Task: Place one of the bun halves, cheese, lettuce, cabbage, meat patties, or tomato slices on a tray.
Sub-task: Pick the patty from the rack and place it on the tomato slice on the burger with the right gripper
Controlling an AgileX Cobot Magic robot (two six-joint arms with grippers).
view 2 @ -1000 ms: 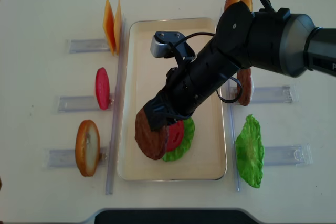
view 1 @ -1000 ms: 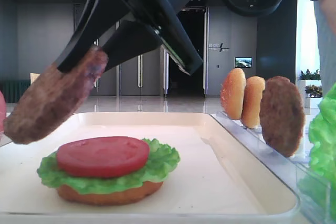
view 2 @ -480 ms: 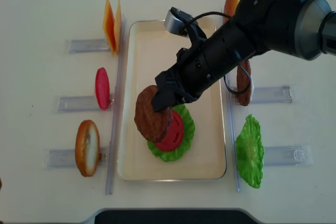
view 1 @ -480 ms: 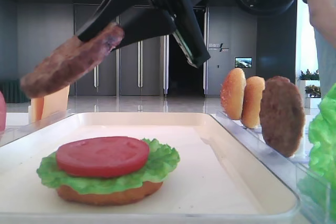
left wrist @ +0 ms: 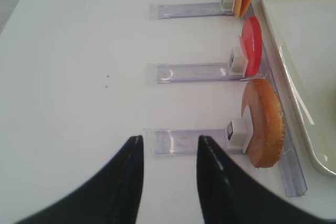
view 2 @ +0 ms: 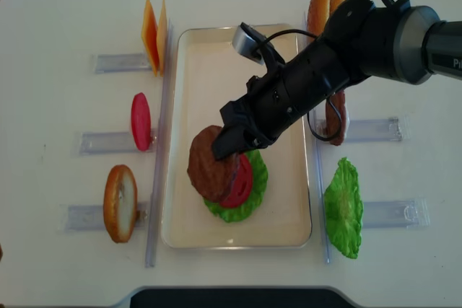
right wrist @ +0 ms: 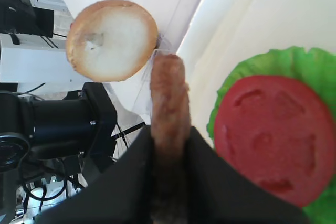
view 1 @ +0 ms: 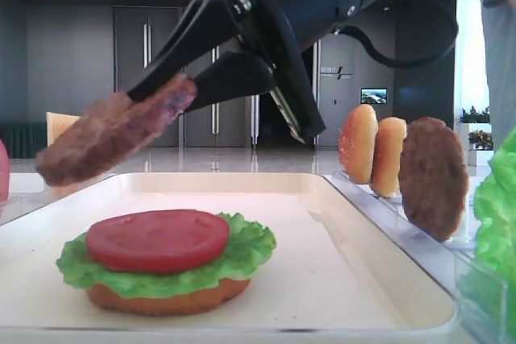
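The round, flat, dark brown meat patty (view 2: 211, 172) with its grainy grilled surface is hanging in the air above the left part of the large cream-white rectangular tray (view 2: 285, 210), tilted, with its lower edge toward the tray's left rim. The black right gripper (view 2: 229, 148) is clamping the patty's upper edge between both fingers; the right wrist view is showing the patty edge-on, pinched between them.

Below and slightly to the right, a stack is lying on the tray: a flat, round, matte red tomato slice (view 1: 158, 239) on a bright green ruffled lettuce leaf (view 1: 250, 249), resting on a glossy orange-brown bun half (view 1: 165, 297).

The step in hand appears to be the transport of the patty to the stack. The next move is likely calling for shifting the patty a little further over the tomato slice, levelling it, lowering it until it is touching, and then parting the fingers.

Compared with one second ago, the patty is sitting higher and flatter, and in the top view it is still overlapping the tomato slice. Since half a second ago it is dipping slightly lower again.

The left gripper (left wrist: 167, 174) is hovering over the bare white table (left wrist: 79, 51), fingers apart and holding nothing.
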